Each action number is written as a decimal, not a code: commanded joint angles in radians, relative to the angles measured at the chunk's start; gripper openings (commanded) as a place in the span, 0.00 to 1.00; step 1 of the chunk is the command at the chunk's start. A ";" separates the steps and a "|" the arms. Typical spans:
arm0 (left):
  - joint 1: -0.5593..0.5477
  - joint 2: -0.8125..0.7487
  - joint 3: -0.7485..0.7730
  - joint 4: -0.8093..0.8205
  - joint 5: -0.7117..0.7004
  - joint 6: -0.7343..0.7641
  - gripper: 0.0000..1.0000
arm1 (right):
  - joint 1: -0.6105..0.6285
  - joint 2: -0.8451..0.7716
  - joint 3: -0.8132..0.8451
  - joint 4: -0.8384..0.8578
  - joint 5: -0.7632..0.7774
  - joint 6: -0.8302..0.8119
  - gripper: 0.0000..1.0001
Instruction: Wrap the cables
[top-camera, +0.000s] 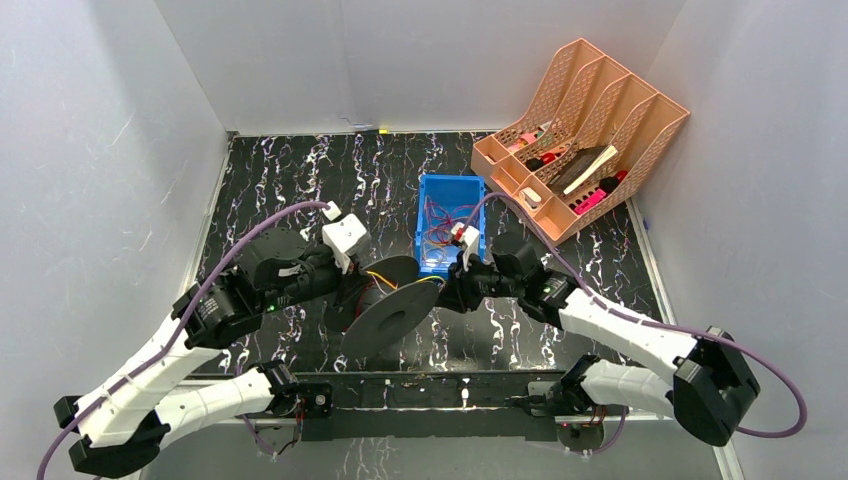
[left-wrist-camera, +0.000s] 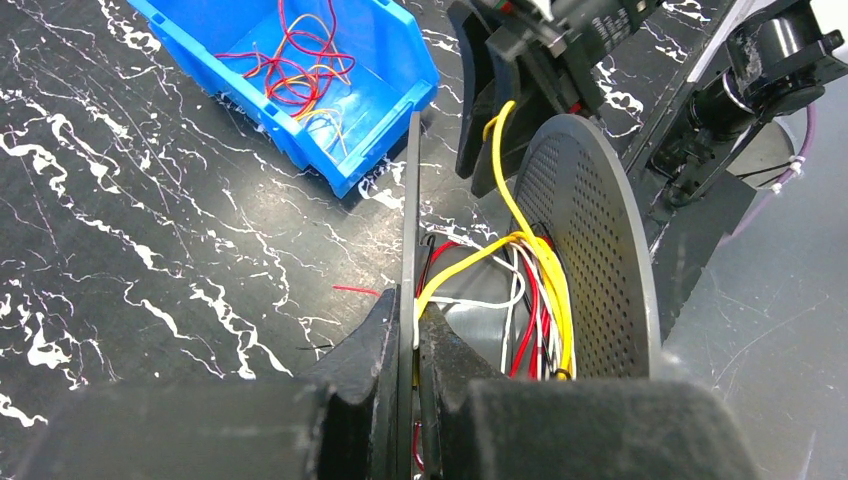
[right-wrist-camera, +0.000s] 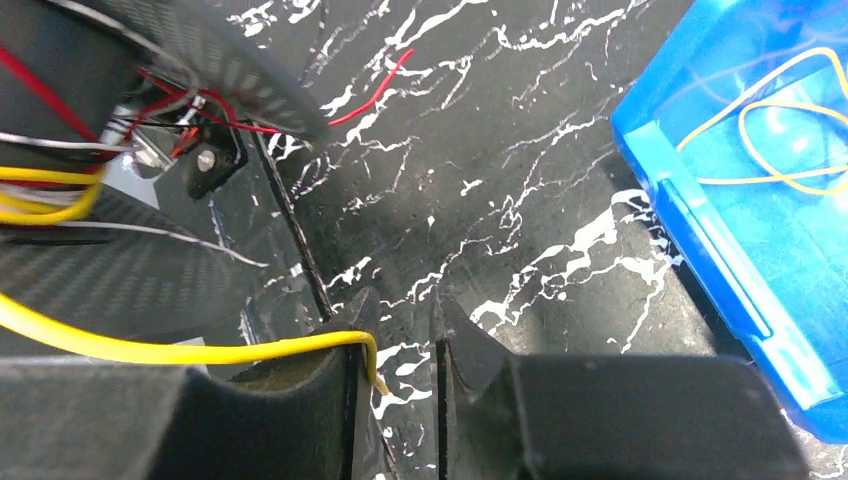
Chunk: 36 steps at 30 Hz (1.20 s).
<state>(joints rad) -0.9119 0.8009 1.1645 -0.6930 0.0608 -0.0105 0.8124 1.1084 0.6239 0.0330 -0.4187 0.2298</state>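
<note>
A black spool (top-camera: 392, 312) is held in the air over the table's middle, with red, white and yellow cables (left-wrist-camera: 535, 300) wound on its core. My left gripper (left-wrist-camera: 413, 310) is shut on the spool's thin back flange; it also shows in the top view (top-camera: 352, 285). One yellow cable (left-wrist-camera: 508, 185) runs from the core up to my right gripper (left-wrist-camera: 500, 95). In the right wrist view this yellow cable (right-wrist-camera: 200, 350) hooks over the left finger, its tip hanging in the gap. My right gripper (right-wrist-camera: 402, 300) is slightly open, with the table showing between its jaws.
A blue bin (top-camera: 424, 232) with several loose red and yellow cables (left-wrist-camera: 300, 65) stands just behind the spool. An orange file organizer (top-camera: 640, 150) stands at the back right. A red cable's loose end sticks out from the spool.
</note>
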 joint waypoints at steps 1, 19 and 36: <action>0.001 -0.007 0.055 0.041 -0.010 -0.008 0.00 | -0.002 -0.077 0.003 0.045 0.012 0.005 0.35; 0.000 0.006 0.073 0.043 -0.037 -0.015 0.00 | -0.002 -0.250 -0.016 -0.045 0.132 0.002 0.55; 0.001 -0.017 0.104 0.085 0.016 -0.101 0.00 | -0.003 -0.242 -0.166 0.066 0.279 0.091 0.00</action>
<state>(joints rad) -0.9119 0.8165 1.2057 -0.7006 0.0269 -0.0528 0.8131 0.8410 0.4904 0.0055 -0.1802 0.2810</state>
